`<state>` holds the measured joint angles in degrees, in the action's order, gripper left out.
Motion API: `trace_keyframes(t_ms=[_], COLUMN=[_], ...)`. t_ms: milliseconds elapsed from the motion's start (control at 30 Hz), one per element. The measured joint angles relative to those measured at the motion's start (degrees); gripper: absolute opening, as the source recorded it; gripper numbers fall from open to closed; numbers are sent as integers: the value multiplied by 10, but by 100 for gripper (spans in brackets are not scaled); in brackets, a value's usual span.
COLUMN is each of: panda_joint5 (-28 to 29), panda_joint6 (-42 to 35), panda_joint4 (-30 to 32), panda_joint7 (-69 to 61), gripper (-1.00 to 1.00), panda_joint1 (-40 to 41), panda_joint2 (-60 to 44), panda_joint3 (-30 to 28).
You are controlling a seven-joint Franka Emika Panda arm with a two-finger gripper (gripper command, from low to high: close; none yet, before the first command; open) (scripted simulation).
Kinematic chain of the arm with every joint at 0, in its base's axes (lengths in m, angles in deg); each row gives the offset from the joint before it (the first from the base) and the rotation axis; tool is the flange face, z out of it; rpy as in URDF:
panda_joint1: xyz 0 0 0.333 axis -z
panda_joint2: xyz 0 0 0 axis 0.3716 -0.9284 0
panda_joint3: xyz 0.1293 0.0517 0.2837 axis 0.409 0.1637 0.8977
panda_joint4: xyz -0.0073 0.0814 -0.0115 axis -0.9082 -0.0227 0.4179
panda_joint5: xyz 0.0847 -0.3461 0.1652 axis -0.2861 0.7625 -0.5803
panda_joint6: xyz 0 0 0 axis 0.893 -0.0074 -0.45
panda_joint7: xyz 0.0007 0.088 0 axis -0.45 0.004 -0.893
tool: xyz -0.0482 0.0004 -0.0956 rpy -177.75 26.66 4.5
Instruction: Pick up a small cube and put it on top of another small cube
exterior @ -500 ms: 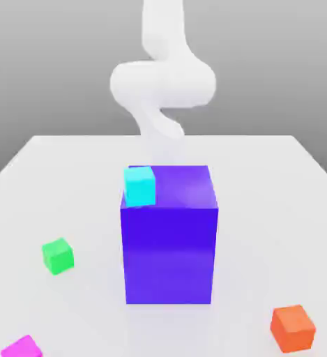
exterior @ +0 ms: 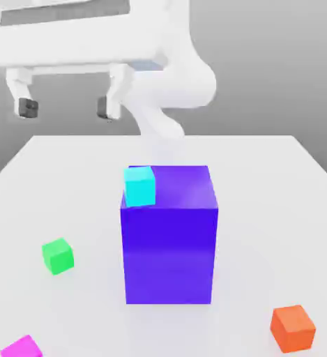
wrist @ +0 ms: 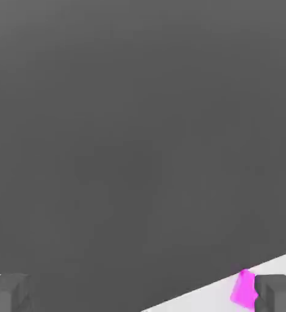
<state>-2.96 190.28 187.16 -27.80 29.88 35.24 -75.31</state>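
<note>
In the exterior view, a pale, smooth counter (exterior: 263, 209) stretches back to a straight far edge, with a plain gray backdrop (exterior: 277, 70) beyond. The white robot's tool (exterior: 67, 108) hangs at the upper left, released, its two fingers spread around empty air. A cyan cube (exterior: 139, 187) sits on top of a large blue-violet block (exterior: 169, 244); green (exterior: 58, 256), magenta (exterior: 23, 347) and orange (exterior: 292, 328) small cubes lie around it on the counter. In the hand view, dark gray fills most of the scene, with the magenta cube on a pale strip, partly behind a fingertip (wrist: 278, 294).
</note>
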Motion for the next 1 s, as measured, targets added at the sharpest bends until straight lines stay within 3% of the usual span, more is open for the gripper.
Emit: trace_keyframes(t_ms=[500, 633, 667, 867, 1000], panda_joint5=[-50, -69, -72, -74, -64], panda_joint6=[75, 127, 141, 148, 106], panda_joint4=[-32, -49, -53, -55, -42], panda_joint7=[68, 62, 60, 59, 67], gripper=[0, 0, -100, -100, -100], panda_joint1=[66, 79, 82, 83, 76], panda_joint2=[-313, -397, -415, -424, -370], panda_joint3=[-34, -26, -22, -20, -30])
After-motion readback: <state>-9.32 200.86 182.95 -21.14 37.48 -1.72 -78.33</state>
